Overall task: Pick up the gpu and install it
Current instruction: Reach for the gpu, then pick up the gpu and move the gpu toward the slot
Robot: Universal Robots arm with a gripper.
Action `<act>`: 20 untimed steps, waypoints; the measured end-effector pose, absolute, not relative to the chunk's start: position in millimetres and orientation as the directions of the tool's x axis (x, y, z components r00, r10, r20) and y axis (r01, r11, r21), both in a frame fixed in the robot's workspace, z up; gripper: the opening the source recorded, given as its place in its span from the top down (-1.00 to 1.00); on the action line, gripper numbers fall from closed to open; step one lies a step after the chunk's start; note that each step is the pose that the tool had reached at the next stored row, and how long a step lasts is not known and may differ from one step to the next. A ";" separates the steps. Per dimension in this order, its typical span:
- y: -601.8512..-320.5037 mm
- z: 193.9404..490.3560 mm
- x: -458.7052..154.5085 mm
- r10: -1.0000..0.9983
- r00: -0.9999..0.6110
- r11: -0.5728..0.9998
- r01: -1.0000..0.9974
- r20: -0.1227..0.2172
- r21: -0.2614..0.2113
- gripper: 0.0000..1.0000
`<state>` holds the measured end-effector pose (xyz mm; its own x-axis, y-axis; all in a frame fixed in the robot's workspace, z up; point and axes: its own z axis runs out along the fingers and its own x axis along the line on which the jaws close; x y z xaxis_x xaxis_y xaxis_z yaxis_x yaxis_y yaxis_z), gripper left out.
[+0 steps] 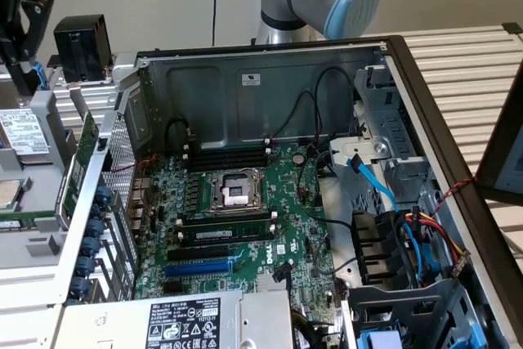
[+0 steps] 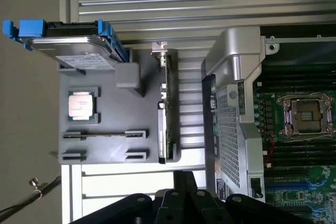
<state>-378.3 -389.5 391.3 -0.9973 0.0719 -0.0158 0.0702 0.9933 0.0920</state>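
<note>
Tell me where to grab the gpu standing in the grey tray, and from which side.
Pinch the gpu across its thin green board, on the free long edge, probably coming straight down from above. It stands on edge in the grey tray, so both faces look reachable.

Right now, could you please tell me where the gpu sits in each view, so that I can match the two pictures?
Exterior view: the gpu stands on edge at the exterior view's left, just outside the perforated wall of the case.
Wrist view: the gpu stands on edge in the gray holder, on the side nearest the case.
Shared landmark: the CPU socket inside the case.
</note>
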 end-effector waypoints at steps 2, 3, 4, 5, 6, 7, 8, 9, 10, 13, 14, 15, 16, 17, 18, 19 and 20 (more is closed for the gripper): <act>-389.3 391.0 -382.2 0.072 -0.997 0.993 0.070 -0.016 0.094 0.79; -389.2 390.9 -384.1 0.072 -0.997 0.993 0.070 -0.016 0.094 0.79; -389.0 390.8 -386.1 0.072 -0.997 0.993 0.070 -0.016 0.094 0.79; -388.7 390.6 -388.0 0.072 -0.997 0.993 0.070 -0.016 0.094 0.79; -388.2 390.4 -389.7 0.072 -0.997 0.993 0.070 -0.016 0.094 0.79; -387.7 390.2 -391.3 0.072 -0.997 0.993 0.070 -0.016 0.094 0.79; -387.2 390.0 -392.7 0.072 -0.997 0.993 0.070 -0.016 0.094 0.79; -386.8 389.8 -394.1 0.072 -0.997 0.993 0.070 -0.016 0.094 0.79; -386.0 389.5 -395.4 0.072 -0.997 0.993 0.070 -0.016 0.094 0.79; -380.5 388.6 -397.2 0.072 -0.997 0.993 0.070 -0.016 0.094 0.79; -378.2 388.2 -397.3 0.072 -0.997 0.993 0.070 -0.016 0.094 0.79; -375.8 387.9 -397.4 0.072 -0.997 0.993 0.070 -0.015 0.093 0.79; -373.4 387.4 -397.6 0.072 -0.997 0.993 0.070 -0.015 0.093 0.79; -371.1 387.0 -398.0 0.072 -0.997 0.993 0.070 -0.015 0.093 0.79; -369.0 386.4 -398.7 0.072 -0.997 0.993 0.070 -0.016 0.093 0.79; -366.8 385.8 -399.6 0.072 -0.997 0.993 0.070 -0.015 0.092 0.79; -364.9 385.1 -400.8 0.072 -0.997 0.993 0.070 -0.016 0.093 0.79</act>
